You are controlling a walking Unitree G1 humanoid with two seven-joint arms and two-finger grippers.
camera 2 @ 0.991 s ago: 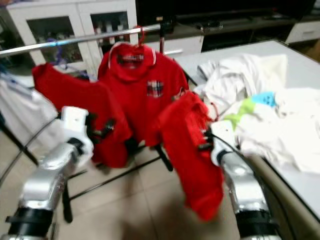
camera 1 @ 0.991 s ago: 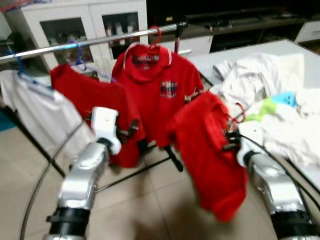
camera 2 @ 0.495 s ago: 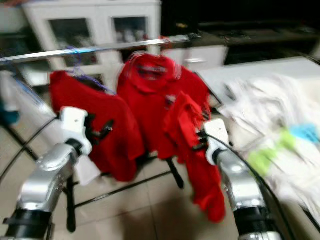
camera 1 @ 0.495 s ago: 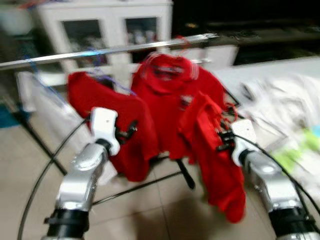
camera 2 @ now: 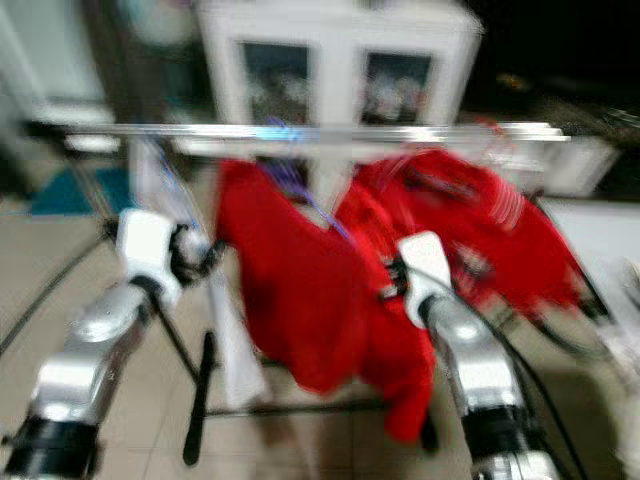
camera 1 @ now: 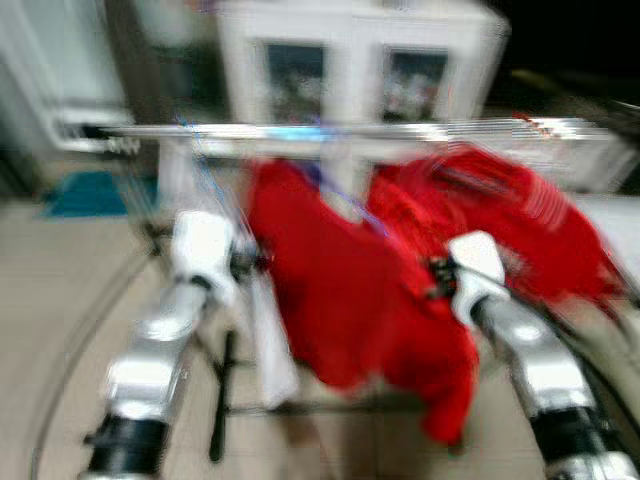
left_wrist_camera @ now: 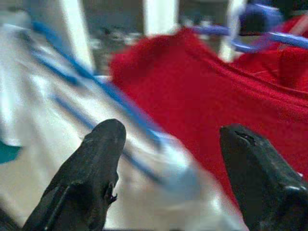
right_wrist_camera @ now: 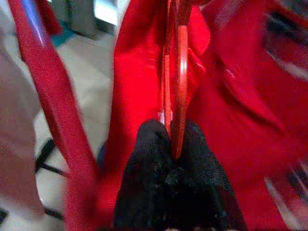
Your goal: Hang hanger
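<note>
The right gripper (right_wrist_camera: pixel 174 156) pinches a red hanger (right_wrist_camera: pixel 179 86) carrying a shirt (camera 1: pixel 420 330) at frame centre, not yet on the rail (camera 1: pixel 340 131) above; left gripper (left_wrist_camera: pixel 168 144) gapes wide, empty.

Rail (camera 1: pixel 380 130) w/ red shirts (camera 1: pixel 330 290).

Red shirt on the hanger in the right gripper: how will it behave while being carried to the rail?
Likely floppy: the red shirt drapes below the right gripper. Probably swings, since only the thin red hanger is pinched. It may brush the hung red shirt nearby.
</note>
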